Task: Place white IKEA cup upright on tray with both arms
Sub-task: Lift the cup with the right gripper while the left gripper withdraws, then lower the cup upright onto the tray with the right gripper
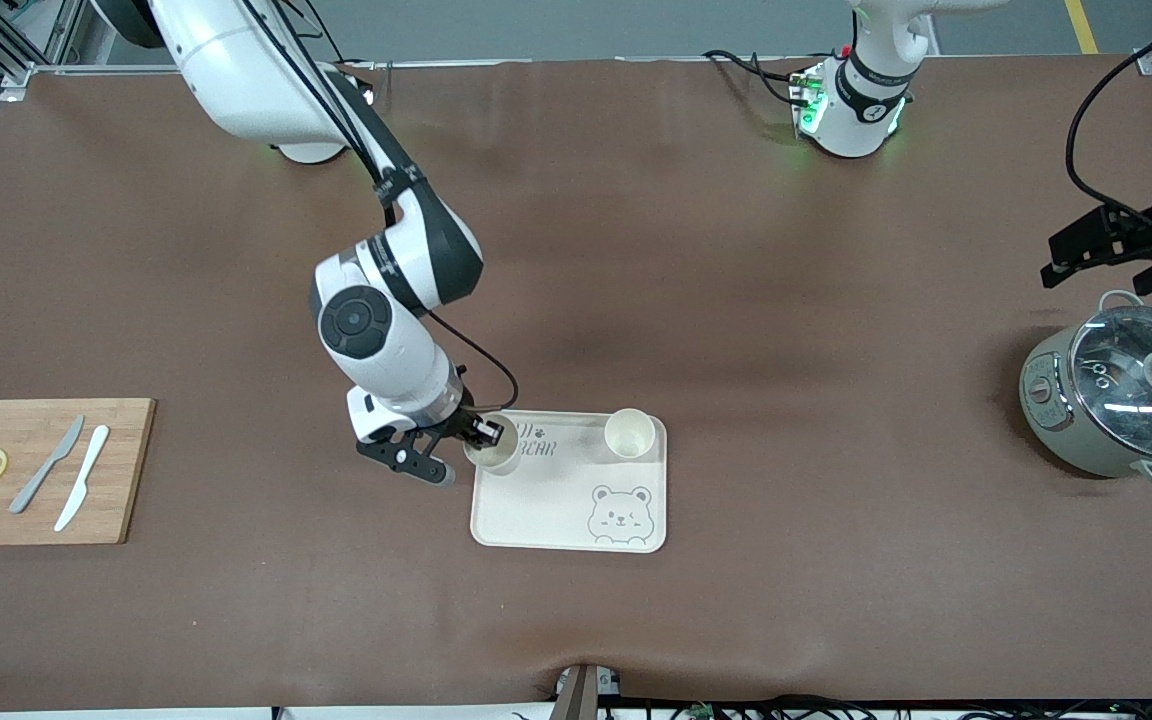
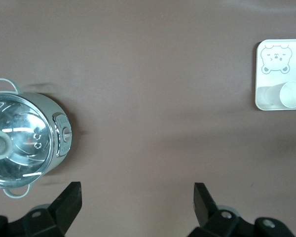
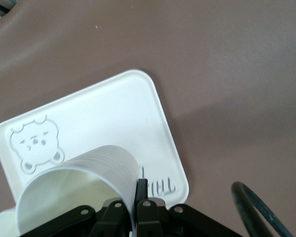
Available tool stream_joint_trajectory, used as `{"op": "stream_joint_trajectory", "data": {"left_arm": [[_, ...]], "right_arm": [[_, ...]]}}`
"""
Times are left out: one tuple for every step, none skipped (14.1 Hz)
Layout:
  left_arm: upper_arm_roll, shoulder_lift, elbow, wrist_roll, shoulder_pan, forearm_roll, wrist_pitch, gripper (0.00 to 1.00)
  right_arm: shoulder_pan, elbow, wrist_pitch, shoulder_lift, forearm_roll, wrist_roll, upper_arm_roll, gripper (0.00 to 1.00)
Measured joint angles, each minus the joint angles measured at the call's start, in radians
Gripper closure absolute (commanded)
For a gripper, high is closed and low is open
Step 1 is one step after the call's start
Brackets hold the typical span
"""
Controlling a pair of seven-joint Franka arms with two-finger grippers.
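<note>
White cup (image 1: 493, 452) hangs in the air over the tray (image 1: 556, 520) corner nearest the right arm's end, pinched at its rim by the right gripper (image 1: 476, 440); a second cup (image 1: 629, 433) stands upright on the tray, looks empty. Left gripper (image 1: 1101, 250) waits over the worktop by the lidded pot (image 1: 1121, 400).

Left wrist view: fingers (image 2: 69, 200) spread wide, holding nothing; pot contents hidden by glare.

Right wrist view: fingers clenched on the cup's thin wall; prob. light, rigid, smooth, so grip the rim. Inside empty.
</note>
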Motion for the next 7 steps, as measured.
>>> {"op": "stream_joint_trajectory", "data": {"left_arm": [[0.0, -0.017, -0.014, -0.004, 0.0, 0.0, 0.003, 0.0], [0.0, -0.03, -0.024, -0.006, 0.0, 0.0, 0.006, 0.0], [0.0, -0.038, -0.032, -0.007, 0.0, 0.0, 0.008, 0.0], [0.0, -0.042, -0.037, -0.007, 0.0, 0.0, 0.009, 0.0], [0.0, -0.042, -0.043, -0.007, 0.0, 0.0, 0.009, 0.0], [0.0, -0.042, -0.054, -0.007, 0.0, 0.0, 0.009, 0.0], [0.001, -0.042, -0.069, -0.007, 0.0, 0.001, 0.009, 0.0]], "right_arm": [[0.0, 0.001, 0.031, 0.027, -0.011, 0.001, -0.001, 1.0], [0.001, 0.001, 0.056, 0.051, -0.016, 0.001, -0.001, 1.0], [0.002, 0.002, 0.081, 0.072, -0.017, 0.001, -0.001, 1.0], [0.004, 0.003, 0.105, 0.09, -0.018, 0.001, -0.001, 1.0], [0.006, 0.004, 0.121, 0.105, -0.019, 0.001, -0.001, 1.0], [0.009, 0.005, 0.128, 0.115, -0.019, 0.001, -0.001, 1.0], [0.012, 0.006, 0.13, 0.121, -0.019, 0.001, -0.001, 1.0]]}}
